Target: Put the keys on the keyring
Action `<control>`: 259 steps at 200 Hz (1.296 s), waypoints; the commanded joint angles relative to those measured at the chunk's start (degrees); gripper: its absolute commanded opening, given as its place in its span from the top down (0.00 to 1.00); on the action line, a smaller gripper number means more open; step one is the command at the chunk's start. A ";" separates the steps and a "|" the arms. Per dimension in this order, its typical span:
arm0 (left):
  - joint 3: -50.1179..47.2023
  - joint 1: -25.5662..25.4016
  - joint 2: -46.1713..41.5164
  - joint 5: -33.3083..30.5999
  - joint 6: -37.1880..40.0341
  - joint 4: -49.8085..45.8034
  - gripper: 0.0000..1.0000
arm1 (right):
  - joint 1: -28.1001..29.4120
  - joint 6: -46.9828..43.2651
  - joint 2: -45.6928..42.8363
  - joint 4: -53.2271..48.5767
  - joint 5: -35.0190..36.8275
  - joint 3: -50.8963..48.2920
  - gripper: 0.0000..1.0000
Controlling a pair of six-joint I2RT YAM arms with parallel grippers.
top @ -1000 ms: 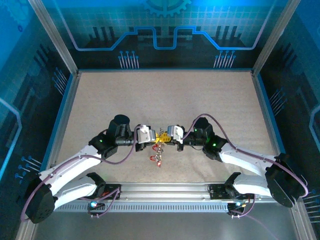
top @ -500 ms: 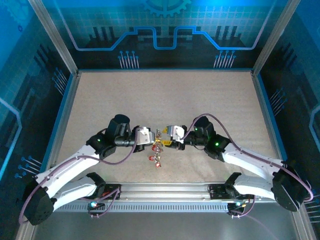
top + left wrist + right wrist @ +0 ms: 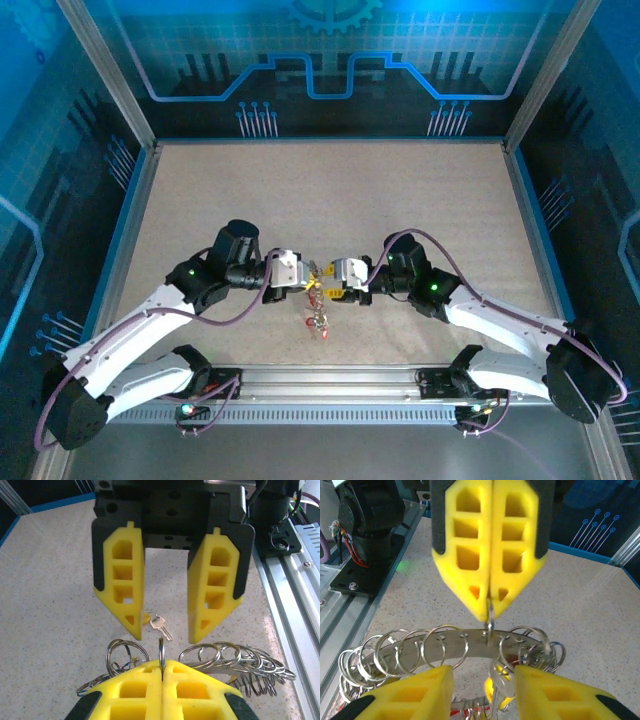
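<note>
- The left gripper (image 3: 162, 665), clenched at lower centre, pinches a small split ring (image 3: 161, 650) edge-on; the right gripper (image 3: 166, 632) gapes opposite it.
- The keyring (image 3: 470, 647) hangs under that pinch, its band spanning left to right. It looks stiff, light, slippery and likely to swing, so it is best gripped on bare band.
- The yellow-headed key (image 3: 159, 625) sits between the right fingers, blade pointing lower right.

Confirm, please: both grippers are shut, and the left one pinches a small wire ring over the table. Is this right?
Only the left gripper is shut, pinching the small wire ring over the table. The right gripper is open, fingers apart, as the left wrist view shows.
</note>
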 commanded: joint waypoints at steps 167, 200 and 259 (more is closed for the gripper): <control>8.68 -4.95 3.63 -2.10 3.45 -7.50 0.83 | 3.31 0.54 0.20 0.27 2.80 1.10 1.00; 4.75 -4.94 -2.16 -3.84 1.45 -6.82 0.69 | 3.17 4.41 -3.80 10.68 2.33 -2.77 1.00; -0.33 -4.91 -8.21 -5.35 -2.22 -0.19 0.67 | 2.24 9.35 -6.60 23.04 -1.73 -5.39 1.00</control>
